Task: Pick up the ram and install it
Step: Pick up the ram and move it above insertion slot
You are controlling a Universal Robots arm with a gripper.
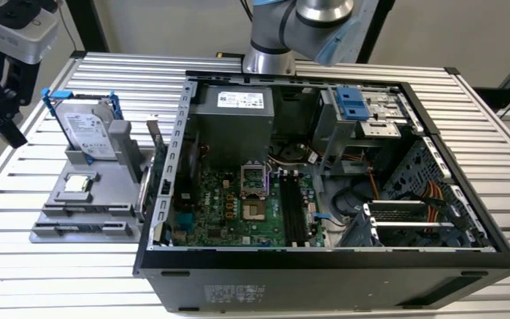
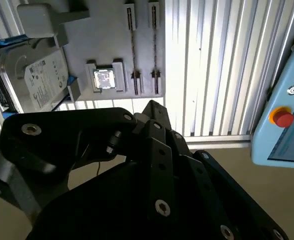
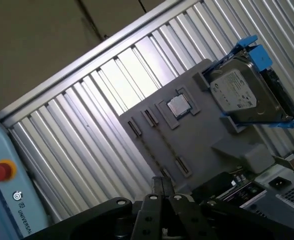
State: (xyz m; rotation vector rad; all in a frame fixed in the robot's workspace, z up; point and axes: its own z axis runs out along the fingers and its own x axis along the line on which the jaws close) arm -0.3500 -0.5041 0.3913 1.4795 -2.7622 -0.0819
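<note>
Seeing the slatted metal table (image 1: 490, 159) carrying everything. The open computer case (image 1: 326, 282) is taking up most of it. The arm (image 1: 268, 40) is rising from behind the case and leaving the top of the exterior view.

Inside the case we are seeing the motherboard (image 1: 228, 206) lying flat, with its bank of long memory slots (image 1: 295, 209) just beside the processor socket.

The grey tray (image 1: 113, 194) is sitting just beside the case, on the exterior view's left. The hard drive (image 1: 87, 129), in its blue frame, is standing upright at the tray's far end.

A light-blue pendant (image 2: 282, 140) with a red button is lying past the table edge in both wrist views.

The gripper (image 3: 162, 184) is hanging above the table at the exterior view's left edge, well apart from the case. It is looking down on the tray. We are reading it as clenched: in both wrist views the fingertips are meeting at one point.

The processor chip (image 1: 78, 184) is lying flat in its square pocket mid-tray. It sits between the hard drive and the tray's two long slots (image 2: 132, 50).

We are not managing to tell where the ram is. A dark strip is showing in the memory-slot bank, but we cannot tell whether that is the stick.
</note>
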